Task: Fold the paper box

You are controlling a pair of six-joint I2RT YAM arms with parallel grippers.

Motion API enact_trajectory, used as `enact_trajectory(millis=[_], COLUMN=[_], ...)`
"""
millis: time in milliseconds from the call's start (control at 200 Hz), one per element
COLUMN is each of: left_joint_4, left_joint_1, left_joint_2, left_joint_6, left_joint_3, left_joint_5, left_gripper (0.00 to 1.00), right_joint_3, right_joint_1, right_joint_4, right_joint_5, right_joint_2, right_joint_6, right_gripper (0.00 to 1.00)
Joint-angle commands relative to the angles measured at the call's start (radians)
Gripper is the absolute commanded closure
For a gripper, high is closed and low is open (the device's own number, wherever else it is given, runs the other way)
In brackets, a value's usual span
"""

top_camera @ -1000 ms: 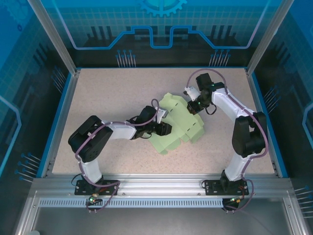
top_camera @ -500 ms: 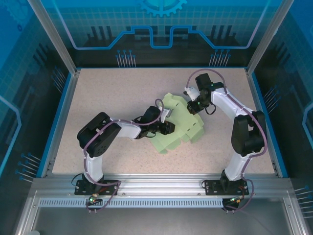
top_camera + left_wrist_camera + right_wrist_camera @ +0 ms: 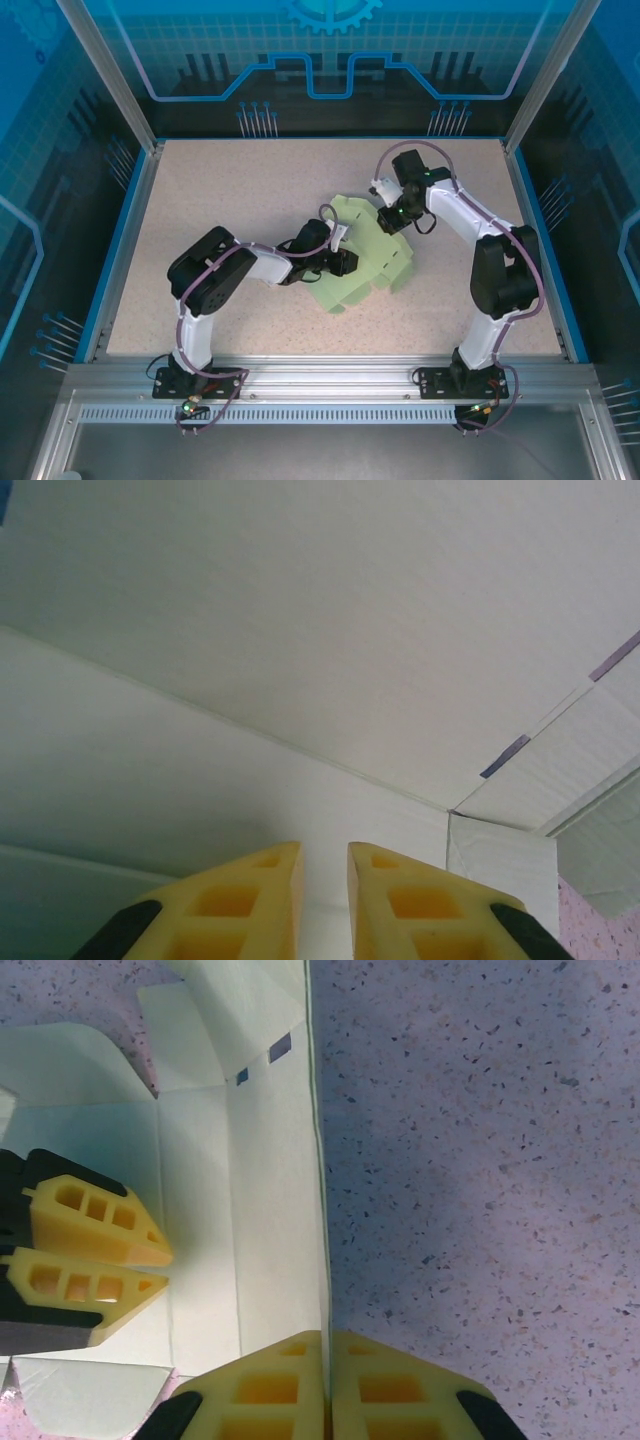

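From overhead I see the paper box [image 3: 385, 255] lying partly unfolded near the middle of the speckled worktop [image 3: 230, 190], with the left hand [image 3: 347, 262] reaching onto its left side and the right hand [image 3: 390, 215] at its far right edge. From up there both wrists cover the fingers, so I cannot read either grip. The right wrist camera settles one of them: the right hand [image 3: 326, 1345] is closed, and a thin raised edge of the paper box [image 3: 270, 1210] runs straight into the seam between its yellow fingers, with bare worktop [image 3: 480, 1160] to the right of that edge. The same view catches the left hand [image 3: 165, 1270] over a flat panel, its fingertips nearly together. On the left wrist camera the fingers [image 3: 250, 900] stand with a narrow gap over the pale card [image 3: 300, 630]; I cannot tell whether they pinch anything. That close view also shows a crease, two small dark slots [image 3: 505, 755] and a sliver of worktop [image 3: 600, 930]. An aluminium rail [image 3: 330, 375] runs along the near edge.
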Motion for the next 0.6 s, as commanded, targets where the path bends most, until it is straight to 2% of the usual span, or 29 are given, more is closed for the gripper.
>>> enact_trajectory(millis=[0, 340, 595], left_joint_4=[0.051, 0.123, 0.166], left_joint_1=[-0.011, -0.012, -0.012], left_joint_2=[0.037, 0.051, 0.045], left_joint_6=[-0.024, -0.047, -0.057], left_joint_3=[-0.018, -0.046, -0.072], left_joint_5=[0.006, 0.006, 0.002], left_gripper=[0.81, 0.82, 0.82], right_joint_3=[0.023, -0.054, -0.101], right_joint_1=[0.039, 0.148, 0.172], right_joint_4=[-0.003, 0.041, 0.084], right_joint_5=[-0.056, -0.042, 0.01], right_joint_2=[-0.039, -0.1, -0.083], right_joint_6=[0.04, 0.132, 0.174], right_gripper=[0.92, 0.91, 0.91])
